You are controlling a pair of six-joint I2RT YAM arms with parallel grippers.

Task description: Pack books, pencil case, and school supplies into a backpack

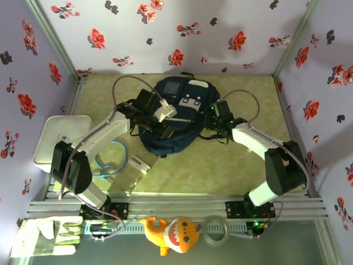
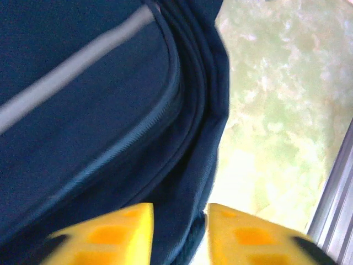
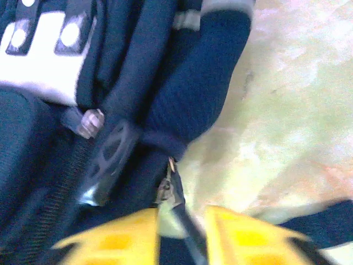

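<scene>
Navy backpack point(image 1: 182, 135) lies mid-table point(image 1: 220, 165), front pocket up, an arm at each side. Left gripper point(image 2: 179, 237) — jaws narrowly parted at its edge. Right gripper point(image 3: 182, 237) — narrowly parted, zipper pull point(image 3: 165, 187) just ahead of the gap.

bare table point(image 1: 220, 165) beside backpack point(image 1: 182, 130)

A lab test cell: aluminium frame rails point(image 1: 182, 207) (bare extrusion) and flowered backdrop walls point(image 1: 220, 22).
</scene>
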